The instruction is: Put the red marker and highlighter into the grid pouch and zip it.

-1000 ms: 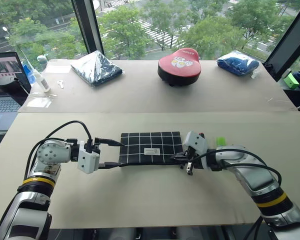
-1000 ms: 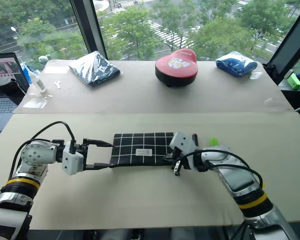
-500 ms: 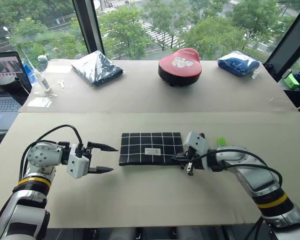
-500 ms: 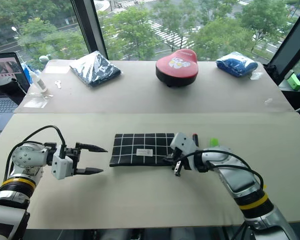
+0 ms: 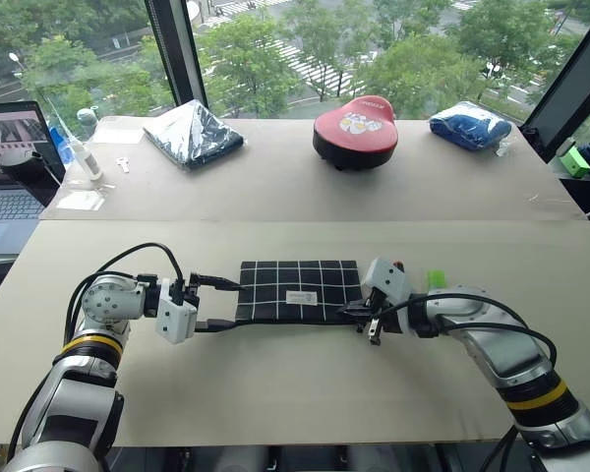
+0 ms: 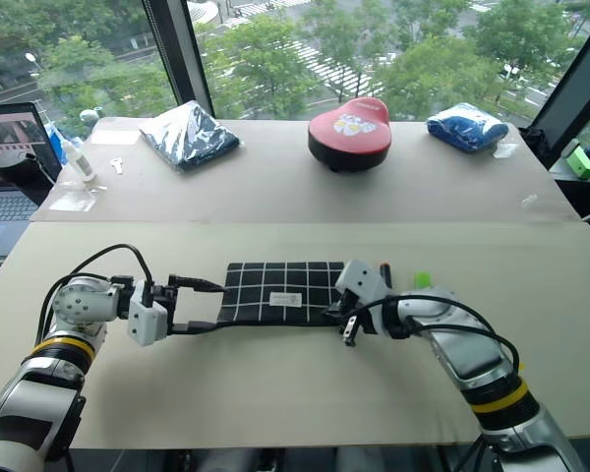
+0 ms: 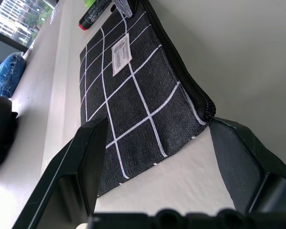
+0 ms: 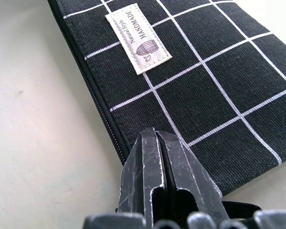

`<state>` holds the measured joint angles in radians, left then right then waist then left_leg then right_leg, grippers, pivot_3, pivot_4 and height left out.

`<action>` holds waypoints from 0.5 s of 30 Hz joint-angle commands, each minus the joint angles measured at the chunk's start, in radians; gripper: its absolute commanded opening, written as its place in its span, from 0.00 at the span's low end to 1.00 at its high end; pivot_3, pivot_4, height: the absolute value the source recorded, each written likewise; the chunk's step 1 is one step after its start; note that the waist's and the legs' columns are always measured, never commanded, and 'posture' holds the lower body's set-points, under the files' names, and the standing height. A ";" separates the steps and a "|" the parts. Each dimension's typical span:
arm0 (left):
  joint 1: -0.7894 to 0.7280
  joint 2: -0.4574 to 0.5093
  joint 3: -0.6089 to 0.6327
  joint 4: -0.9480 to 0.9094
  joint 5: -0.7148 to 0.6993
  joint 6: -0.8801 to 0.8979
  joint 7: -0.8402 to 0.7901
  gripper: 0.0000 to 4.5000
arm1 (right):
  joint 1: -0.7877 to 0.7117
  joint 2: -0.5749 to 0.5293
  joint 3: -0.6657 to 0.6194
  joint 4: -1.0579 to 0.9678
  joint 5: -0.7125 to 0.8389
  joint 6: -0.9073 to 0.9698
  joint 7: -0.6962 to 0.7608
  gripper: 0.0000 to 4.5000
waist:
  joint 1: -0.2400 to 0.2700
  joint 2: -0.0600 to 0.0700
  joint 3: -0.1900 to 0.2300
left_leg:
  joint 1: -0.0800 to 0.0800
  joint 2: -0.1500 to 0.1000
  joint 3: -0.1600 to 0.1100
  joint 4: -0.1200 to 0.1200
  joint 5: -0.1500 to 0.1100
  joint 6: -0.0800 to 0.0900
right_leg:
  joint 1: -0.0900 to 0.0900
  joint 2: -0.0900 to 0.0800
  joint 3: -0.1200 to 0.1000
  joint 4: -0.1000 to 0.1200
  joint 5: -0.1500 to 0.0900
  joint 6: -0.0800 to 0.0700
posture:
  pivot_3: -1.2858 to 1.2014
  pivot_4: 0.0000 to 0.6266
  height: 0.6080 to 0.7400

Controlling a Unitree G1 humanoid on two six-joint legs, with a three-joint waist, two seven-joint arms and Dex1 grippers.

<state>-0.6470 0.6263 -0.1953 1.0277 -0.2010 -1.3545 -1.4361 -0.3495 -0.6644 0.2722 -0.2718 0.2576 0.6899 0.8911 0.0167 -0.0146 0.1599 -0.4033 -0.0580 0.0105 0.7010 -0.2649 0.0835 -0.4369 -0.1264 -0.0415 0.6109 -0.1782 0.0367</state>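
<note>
- The left hand [image 5: 216,303] is held open around the grid pouch's [image 5: 297,291] end; it should be closed firmly there.
- The right hand [image 5: 359,312] is shut at the zipper end, to be pulled steadily.

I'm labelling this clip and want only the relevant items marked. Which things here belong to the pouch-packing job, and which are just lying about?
Belonging to the job:
grid pouch
red marker
highlighter

Lying about:
red case
dark folded bag
blue bundle
laptop
</note>
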 commanded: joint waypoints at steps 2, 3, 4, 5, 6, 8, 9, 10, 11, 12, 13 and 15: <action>-0.026 -0.014 -0.022 0.032 0.023 -0.044 0.029 0.79 | 0.005 -0.007 -0.016 -0.033 0.009 0.014 -0.001 0.01 | -0.001 0.000 0.000 | 0.000 0.000 0.000 0.000 0.000 0.000 | 0.000 0.000 0.000 0.000 0.000 0.000 | 0.52 0.24 1.00; -0.030 -0.021 -0.028 0.031 0.022 -0.052 0.033 0.79 | 0.007 -0.008 -0.017 -0.035 0.010 0.015 -0.001 0.01 | -0.001 0.000 0.000 | 0.000 0.000 0.000 0.000 0.000 0.000 | 0.000 0.000 0.000 0.000 0.000 0.000 | 0.52 0.24 1.00; -0.034 -0.025 -0.034 0.030 0.022 -0.058 0.038 0.79 | 0.008 -0.008 -0.018 -0.036 0.010 0.016 0.000 0.01 | 0.000 0.000 0.000 | 0.000 0.000 0.000 0.000 0.000 0.000 | 0.000 0.000 0.000 0.000 0.000 0.000 | 0.52 0.24 1.00; -0.036 -0.028 -0.038 0.031 0.022 -0.062 0.042 0.79 | 0.009 -0.008 -0.018 -0.037 0.011 0.016 -0.001 0.01 | 0.000 0.000 0.000 | 0.000 0.000 0.000 0.000 0.000 0.000 | 0.000 0.000 0.000 0.000 0.000 0.000 | 0.52 0.24 1.00; -0.040 -0.032 -0.045 0.029 0.020 -0.066 0.045 0.79 | 0.009 -0.008 -0.018 -0.038 0.010 0.017 -0.001 0.01 | 0.000 0.000 0.000 | 0.000 0.000 0.000 0.000 0.000 0.000 | 0.000 0.000 0.000 0.000 0.000 0.000 | 0.52 0.24 1.00; -0.045 -0.043 -0.063 0.021 0.012 -0.071 0.046 0.79 | 0.010 -0.007 -0.019 -0.038 0.010 0.018 -0.001 0.01 | -0.001 0.000 0.000 | 0.000 0.000 0.000 0.000 0.000 0.001 | 0.000 0.000 0.000 0.000 0.000 0.000 | 0.52 0.24 1.00; -0.048 -0.048 -0.071 0.018 0.011 -0.072 0.045 0.79 | 0.010 -0.006 -0.019 -0.038 0.009 0.018 -0.002 0.01 | -0.001 0.000 0.000 | -0.001 0.000 0.000 0.001 0.000 0.001 | 0.000 0.000 0.000 0.000 0.000 0.000 | 0.52 0.24 1.00; -0.050 -0.051 -0.078 0.019 0.011 -0.072 0.047 0.79 | 0.010 -0.006 -0.019 -0.039 0.009 0.018 -0.002 0.01 | -0.001 0.000 0.000 | -0.001 0.000 0.000 0.001 0.000 0.001 | 0.000 0.000 0.000 0.000 0.000 0.000 | 0.52 0.24 1.00; -0.053 -0.052 -0.083 0.022 0.013 -0.073 0.050 0.79 | 0.010 -0.005 -0.020 -0.040 0.009 0.019 -0.003 0.01 | -0.001 0.000 0.000 | -0.001 0.000 0.000 0.001 0.000 0.001 | 0.000 0.000 0.000 0.000 0.000 0.000 | 0.52 0.24 1.00; -0.055 -0.052 -0.087 0.026 0.014 -0.074 0.053 0.79 | 0.009 -0.004 -0.020 -0.041 0.009 0.020 -0.004 0.01 | -0.001 0.000 0.000 | -0.001 0.000 0.000 0.001 0.000 0.001 | 0.000 0.000 0.000 0.000 0.000 0.000 | 0.52 0.24 1.00; -0.060 -0.051 -0.089 0.036 0.020 -0.075 0.056 0.79 | 0.010 -0.004 -0.020 -0.042 0.009 0.021 -0.004 0.01 | -0.002 0.000 0.000 | -0.001 0.000 0.000 0.001 0.000 0.001 | 0.000 0.000 0.000 0.000 0.000 0.000 | 0.52 0.24 1.00; -0.068 -0.050 -0.093 0.053 0.031 -0.077 0.063 0.79 | 0.011 -0.005 -0.022 -0.045 0.010 0.022 -0.004 0.01 | -0.003 0.000 0.000 | -0.001 0.000 0.000 0.001 -0.001 0.001 | 0.000 0.000 0.000 0.000 0.000 0.000 | 0.52 0.24 1.00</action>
<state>-0.6973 0.5757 -0.2791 1.0618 -0.1866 -1.4209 -1.3846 -0.3416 -0.6644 0.2675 -0.2867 0.2582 0.7025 0.8893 0.0137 -0.0147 0.1599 -0.4040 -0.0580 0.0105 0.7015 -0.2654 0.0844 -0.4371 -0.1265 -0.0414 0.6107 -0.1781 0.0369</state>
